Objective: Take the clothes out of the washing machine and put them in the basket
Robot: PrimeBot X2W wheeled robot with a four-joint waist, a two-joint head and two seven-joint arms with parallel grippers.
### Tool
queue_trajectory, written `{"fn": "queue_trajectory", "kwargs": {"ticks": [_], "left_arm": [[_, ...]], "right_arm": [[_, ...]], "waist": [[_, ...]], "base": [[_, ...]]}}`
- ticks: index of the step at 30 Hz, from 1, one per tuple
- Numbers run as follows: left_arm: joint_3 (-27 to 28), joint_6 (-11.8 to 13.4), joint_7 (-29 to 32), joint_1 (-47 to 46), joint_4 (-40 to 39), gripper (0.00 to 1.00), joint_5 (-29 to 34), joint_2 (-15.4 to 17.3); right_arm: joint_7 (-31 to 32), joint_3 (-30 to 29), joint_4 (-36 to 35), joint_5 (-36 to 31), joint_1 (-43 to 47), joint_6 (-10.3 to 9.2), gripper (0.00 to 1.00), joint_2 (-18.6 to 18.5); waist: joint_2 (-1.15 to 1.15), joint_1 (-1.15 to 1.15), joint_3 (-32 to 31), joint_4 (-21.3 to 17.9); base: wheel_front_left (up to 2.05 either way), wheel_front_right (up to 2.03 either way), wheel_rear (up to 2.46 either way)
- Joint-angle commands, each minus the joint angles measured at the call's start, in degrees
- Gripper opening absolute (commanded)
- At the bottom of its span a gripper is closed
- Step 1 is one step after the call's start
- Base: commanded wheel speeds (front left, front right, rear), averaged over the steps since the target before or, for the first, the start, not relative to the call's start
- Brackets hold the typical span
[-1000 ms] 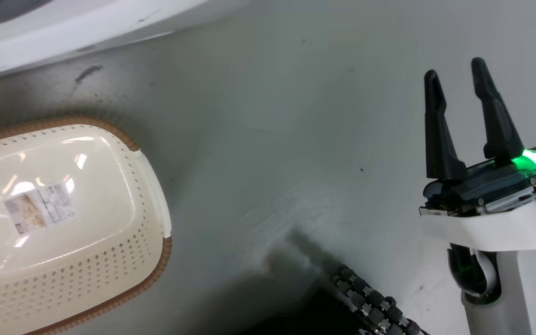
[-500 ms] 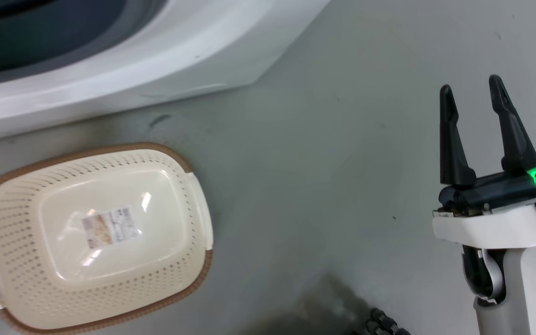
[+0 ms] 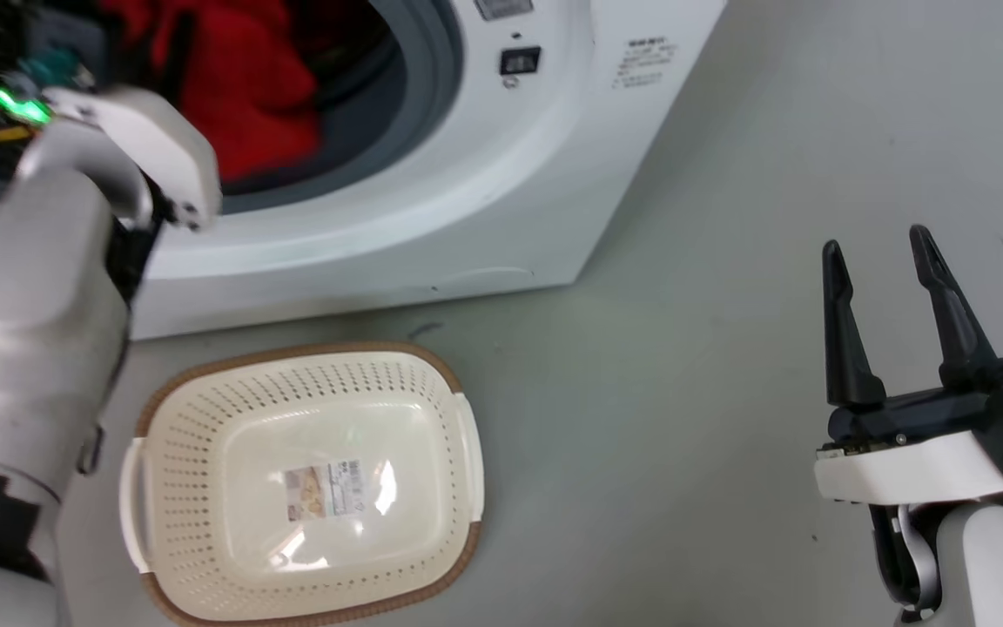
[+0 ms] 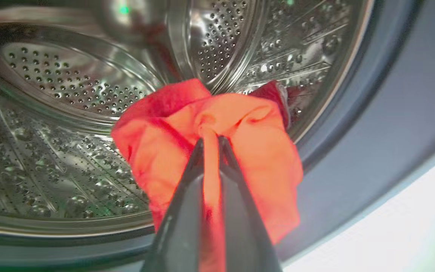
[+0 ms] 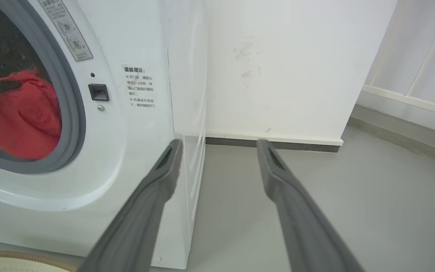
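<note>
A red garment (image 4: 255,151) hangs just inside the mouth of the steel drum (image 4: 70,87), and my left gripper (image 4: 210,140) is shut on a fold of it. From the head view the clothes (image 3: 249,96) show red in the grey-rimmed porthole of the white washing machine (image 3: 501,200), with my left arm (image 3: 31,305) reaching into it. The cream basket (image 3: 205,453) stands on the floor right in front of the machine, holding only its paper label. My right gripper (image 3: 876,244) is open over bare floor to the right, well apart from the machine (image 5: 134,151).
Grey floor (image 3: 684,418) stretches to the right of the basket and machine. A white wall (image 5: 278,68) with a dark baseboard stands behind the machine, and a pale panelled wall (image 5: 421,75) runs off at the right. The basket's brown rim (image 5: 13,257) shows low in the right wrist view.
The head camera has swung up: the porthole, the red clothes and my left arm have come into view, and the basket sits lower and nearer the middle. The right gripper stays open.
</note>
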Motion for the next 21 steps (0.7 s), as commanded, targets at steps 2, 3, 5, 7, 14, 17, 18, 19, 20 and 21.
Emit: {"fn": "queue_trajectory", "kwargs": {"ticks": [2, 3, 5, 7, 14, 17, 18, 19, 20, 21], "left_arm": [[-0.3, 0.8, -1.3, 2.7, -1.4, 0.0, 0.6, -0.9], [-0.1, 1.1, -1.7, 3.7, -2.1, 0.0, 0.8, -1.2], [0.4, 1.9, -1.9, 6.1, -4.6, 0.0, 1.4, -1.6], [1.9, 3.1, -2.0, 8.3, -9.3, 0.0, 2.2, -1.6], [6.0, 5.7, -1.9, 19.4, -24.0, 0.0, 4.7, -0.7], [6.9, 6.4, -1.9, 24.1, -29.0, 0.0, 4.8, -0.3], [6.9, 6.6, -1.9, 25.5, -30.5, 0.0, 4.8, -0.1], [6.9, 6.7, -1.9, 26.8, -31.6, 0.0, 4.4, 0.1], [6.8, 6.9, -1.9, 28.3, -32.9, 0.0, 4.1, 0.3], [6.6, 7.1, -1.7, 29.7, -34.0, 0.0, 4.0, 0.5]], "right_arm": [[-0.1, -0.3, 0.4, 0.0, 1.2, -0.05, 1.0, 0.0], [-0.1, -0.4, 0.6, -0.1, 1.4, -0.06, 1.0, 0.0], [-0.1, -0.7, 0.8, -0.4, 2.3, -0.05, 1.0, 0.0], [-0.1, -0.8, 0.9, -0.7, 2.8, -0.05, 1.0, 0.0], [-0.1, -1.7, 1.4, -1.6, 4.6, -0.05, 1.0, 0.0], [-0.1, -2.3, 1.5, -1.6, 5.4, -0.05, 1.0, 0.0], [-0.1, -2.4, 1.5, -1.6, 5.6, -0.05, 1.0, 0.0], [-0.1, -2.4, 1.5, -1.7, 5.7, -0.05, 1.0, 0.0], [-0.1, -2.5, 1.4, -1.7, 5.7, -0.06, 1.0, 0.0], [-0.1, -2.5, 1.3, -1.8, 5.8, -0.05, 1.0, 0.0]], "waist": [[0.0, 0.01, -4.0, 2.9], [0.0, 0.01, -4.7, 3.2], [0.0, 0.01, -6.0, 4.0], [0.0, 0.01, -7.2, 4.8], [0.0, 0.01, -10.6, 7.2], [0.0, 0.01, -11.4, 8.3], [0.0, 0.01, -11.6, 8.6], [0.0, 0.01, -11.8, 8.9], [0.0, 0.01, -11.8, 9.3], [0.0, 0.01, -11.9, 9.6]], "base": [[0.0, 0.0, 0.0], [0.0, 0.0, 0.0], [0.0, 0.0, 0.0], [0.0, 0.0, 0.0], [0.0, 0.0, 0.0], [0.0, 0.0, 0.0], [0.0, 0.0, 0.0], [0.0, 0.0, 0.0], [0.0, 0.0, 0.0], [0.0, 0.0, 0.0]]}}
